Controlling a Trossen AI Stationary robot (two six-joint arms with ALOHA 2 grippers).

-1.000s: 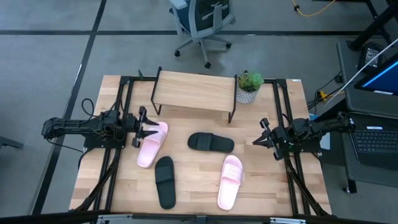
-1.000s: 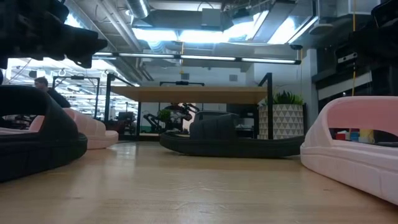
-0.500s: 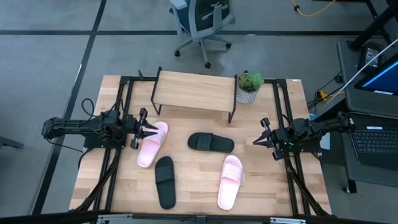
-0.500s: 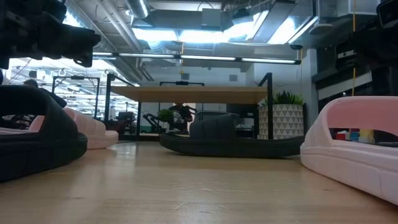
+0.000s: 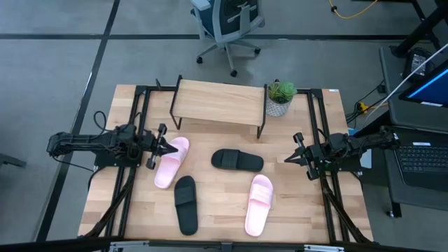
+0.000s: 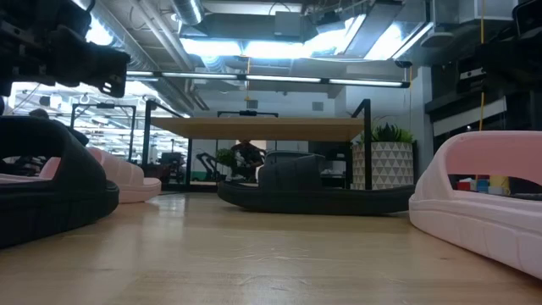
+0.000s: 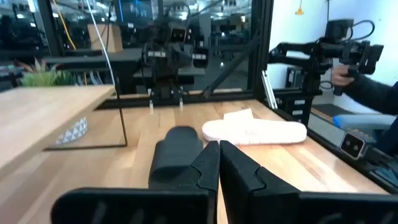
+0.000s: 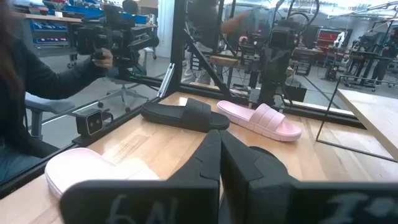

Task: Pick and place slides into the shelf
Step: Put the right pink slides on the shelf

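Two pale pink slides (image 5: 171, 162) (image 5: 259, 204) and two black slides (image 5: 238, 159) (image 5: 185, 204) lie flat on their soles on the wooden table. The shelf (image 5: 218, 103) stands on its thin black legs at the table's far middle, with nothing on its plank. My left gripper (image 5: 170, 148) is shut and hangs in the air over the far end of the left pink slide; nothing is between its fingers (image 7: 217, 158). My right gripper (image 5: 288, 158) is shut, to the right of the middle black slide, and holds nothing (image 8: 219, 152).
A potted plant (image 5: 280, 96) stands right beside the shelf's right end. Black frame rails (image 5: 136, 133) (image 5: 322, 126) run along the table's left and right sides. Bare wood lies between shelf and slides. People holding devices show beyond the table's sides (image 8: 37, 81) (image 7: 367, 81).
My left gripper has shut over the left pink slide's far end, with nothing between its fingers, and has barely moved from its place. The slides have stayed where they were.
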